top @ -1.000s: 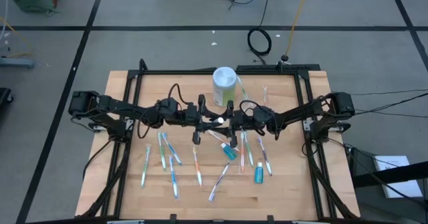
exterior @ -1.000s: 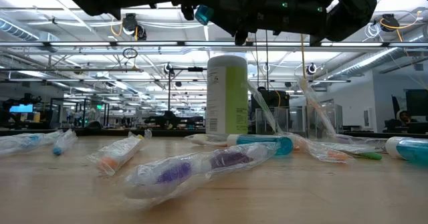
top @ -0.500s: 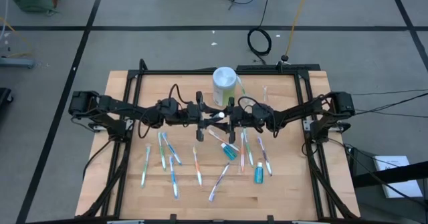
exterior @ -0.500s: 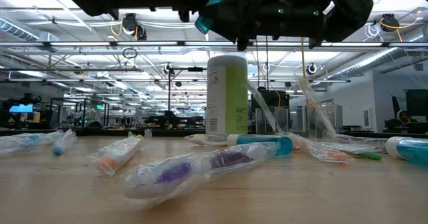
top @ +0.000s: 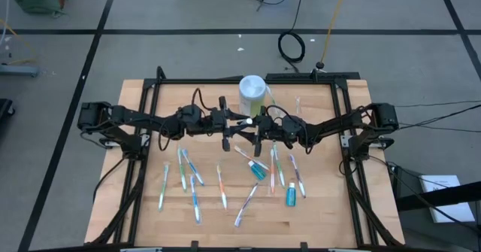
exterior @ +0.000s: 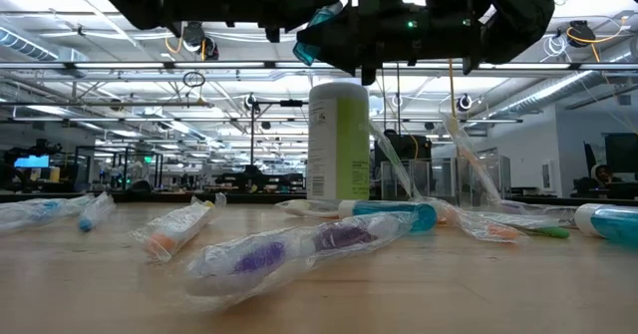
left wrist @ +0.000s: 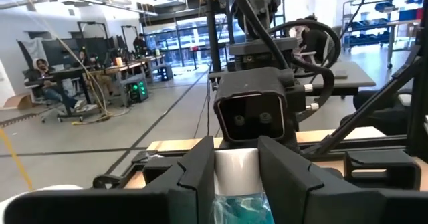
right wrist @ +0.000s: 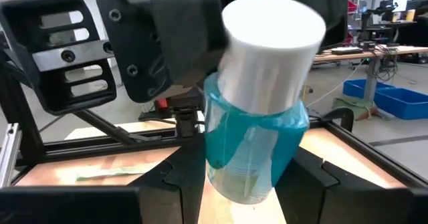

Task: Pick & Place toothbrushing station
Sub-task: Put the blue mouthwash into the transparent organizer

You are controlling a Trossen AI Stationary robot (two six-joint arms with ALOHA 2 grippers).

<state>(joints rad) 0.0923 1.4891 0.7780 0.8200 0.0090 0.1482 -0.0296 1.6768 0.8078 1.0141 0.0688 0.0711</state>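
A teal toothpaste tube (right wrist: pixel 254 144) with a white cap (right wrist: pixel 271 50) hangs high over the table's middle, between my two grippers. They meet tip to tip there: my left gripper (top: pixel 233 126) and my right gripper (top: pixel 257 129), each shut on the tube. In the low view the tube (exterior: pixel 317 23) shows above a white and green container (exterior: pixel 339 145). Several wrapped toothbrushes (top: pixel 184 169) and two more teal tubes (top: pixel 258 169) lie flat on the wooden table. My left gripper pinches the tube between its two fingers at the cap end (left wrist: pixel 235 174), coming level from the table's left. The cap points away from it, toward my right gripper. The tube is clear of the table. My right gripper has the tube's teal body (right wrist: pixel 251 174) between its two fingers (right wrist: pixel 180 180), below the cap. It comes level from the table's right. The tube stands tilted in the hold, cap uppermost, lifted clear.
The white and green container (top: pixel 252 94) stands just beyond the grippers toward the far edge, with wrapped brushes (exterior: pixel 469 165) near it. A black frame (top: pixel 150 116) borders the table. Bare wood (top: pixel 316 207) lies near the front right corner.
Both grippers, joined at the tube, have drifted a little toward the table's far edge and the container. My left wrist has rolled, and the tube has tipped with it. The tube stays high above the table.
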